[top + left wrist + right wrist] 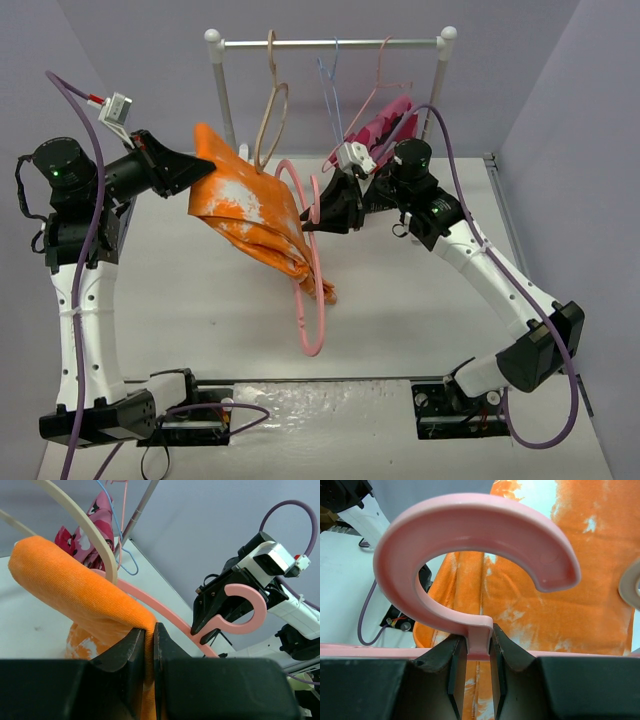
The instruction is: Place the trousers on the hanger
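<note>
Overhead; wrist close-ups, seemingly opposed, sharing hanger [470, 512]

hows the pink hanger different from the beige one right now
The pink hanger is off the rail, clamped at its neck by the right gripper; the beige hanger hangs from the rail. The pink hanger has the trousers held up to it by the left gripper; the beige hanger is bare. The pink hanger's rim is thicker than the beige hanger's. Both have curved hooks.
</note>
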